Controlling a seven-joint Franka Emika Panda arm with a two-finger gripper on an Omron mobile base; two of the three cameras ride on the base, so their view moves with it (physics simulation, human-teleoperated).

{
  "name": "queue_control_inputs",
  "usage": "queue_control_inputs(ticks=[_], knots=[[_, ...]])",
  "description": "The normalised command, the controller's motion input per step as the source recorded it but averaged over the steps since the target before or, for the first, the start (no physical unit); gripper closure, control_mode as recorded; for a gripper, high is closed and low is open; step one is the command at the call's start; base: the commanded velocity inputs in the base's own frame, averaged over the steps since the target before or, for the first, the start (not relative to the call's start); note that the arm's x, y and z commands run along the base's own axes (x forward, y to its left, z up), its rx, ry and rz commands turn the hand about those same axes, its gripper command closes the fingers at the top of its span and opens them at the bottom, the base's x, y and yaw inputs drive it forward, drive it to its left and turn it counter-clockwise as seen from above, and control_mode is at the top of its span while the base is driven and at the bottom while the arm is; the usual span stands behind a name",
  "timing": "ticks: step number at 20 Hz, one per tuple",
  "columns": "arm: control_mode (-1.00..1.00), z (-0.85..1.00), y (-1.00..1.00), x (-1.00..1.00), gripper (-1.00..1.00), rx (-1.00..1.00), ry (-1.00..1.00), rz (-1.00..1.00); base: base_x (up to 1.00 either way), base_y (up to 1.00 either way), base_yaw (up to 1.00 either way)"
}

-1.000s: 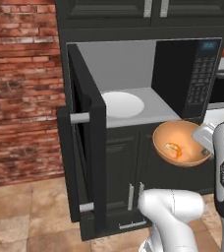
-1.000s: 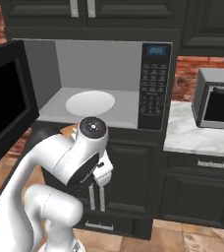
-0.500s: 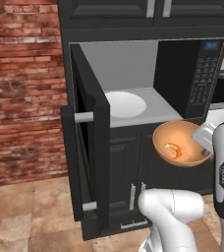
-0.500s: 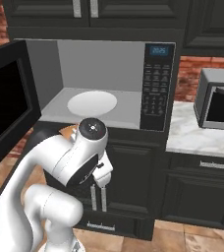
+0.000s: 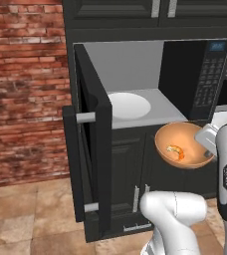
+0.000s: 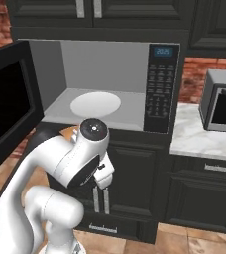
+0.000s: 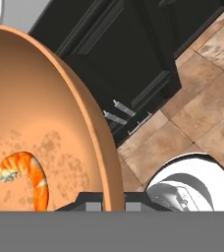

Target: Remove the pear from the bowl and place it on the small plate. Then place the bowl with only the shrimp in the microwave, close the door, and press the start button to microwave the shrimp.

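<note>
The wide, glossy orange-brown bowl (image 5: 184, 145) is pinched at its rim by the clenched gripper (image 5: 208, 144); rigid, slippery, it is best kept level so the curled orange shrimp (image 7: 25, 176) stays in.

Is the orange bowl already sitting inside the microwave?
No, the bowl with the shrimp hangs in the air in front of the open microwave, below its floor, where the white turntable lies bare.

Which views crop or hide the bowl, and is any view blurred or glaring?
Left base view: sharp, even light, the bowl whole with the shrimp inside, no glare. Right base view: sharp, the arm hides most of the bowl. Hand view: the bowl is cropped large at the left edge, the shrimp crisp.
</note>
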Motion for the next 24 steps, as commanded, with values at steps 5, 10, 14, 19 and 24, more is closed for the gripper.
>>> queue_control_inputs(ticks=[5, 10, 14, 19, 24], knots=[[-1.00, 0.10, 0.18, 0.66, 1.00, 0.10, -0.04, 0.03, 0.00, 0.00, 0.00], [-1.00, 0.34, 0.47, 0.98, 1.00, 0.10, -0.08, 0.03, 0.00, 0.00, 0.00], [-1.00, 0.12, 0.24, 0.90, 1.00, 0.02, 0.07, 0.00, 0.00, 0.00, 0.00], [-1.00, 0.02, 0.03, 0.92, 1.00, 0.00, 0.21, 0.00, 0.00, 0.00, 0.00], [-1.00, 0.00, 0.07, 0.85, 1.00, 0.00, 0.14, 0.00, 0.00, 0.00, 0.00]])
